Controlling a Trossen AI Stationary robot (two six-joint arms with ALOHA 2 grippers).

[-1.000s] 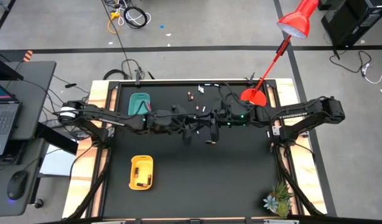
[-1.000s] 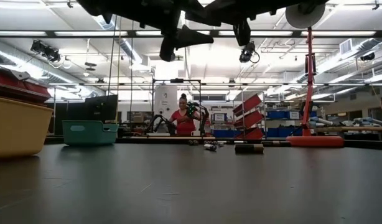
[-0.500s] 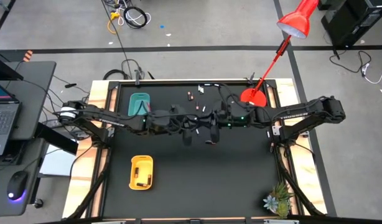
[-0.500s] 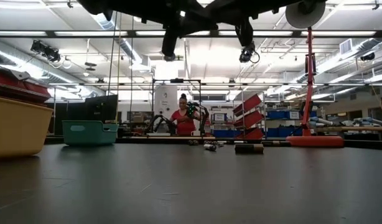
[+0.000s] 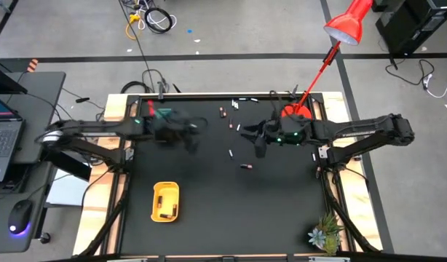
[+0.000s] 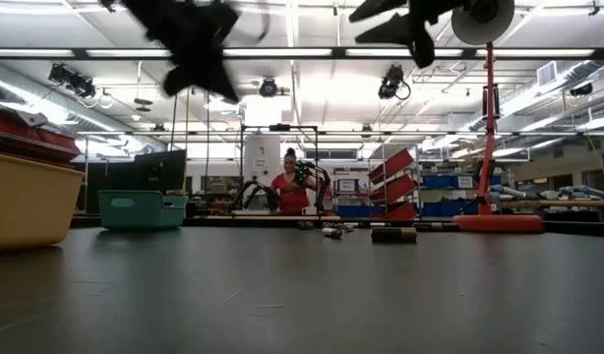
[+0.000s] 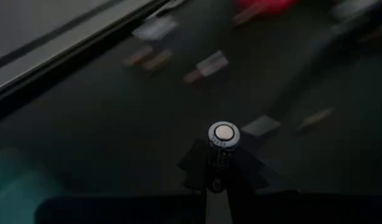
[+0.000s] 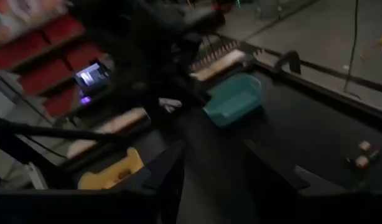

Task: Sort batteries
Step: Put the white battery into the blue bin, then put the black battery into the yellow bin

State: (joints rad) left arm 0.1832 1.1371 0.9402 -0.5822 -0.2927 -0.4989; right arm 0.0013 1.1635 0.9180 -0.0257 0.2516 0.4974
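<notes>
Battery (image 7: 223,138) sits pinched in left pincer (image 7: 219,180); right pincer (image 8: 213,171) seemingly parted, empty.

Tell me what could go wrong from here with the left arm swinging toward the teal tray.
1. The left gripper pinches the small silver-capped cylindrical battery only at its lower end, so it might slip out mid-air short of the teal rectangular tray.
2. The arm looks blurred from fast motion above that tray; a hasty release could bounce the battery onto the black table mat.
3. The right gripper hangs partly open, well clear of the loose batteries, and could scatter them only if it came down among them.
</notes>
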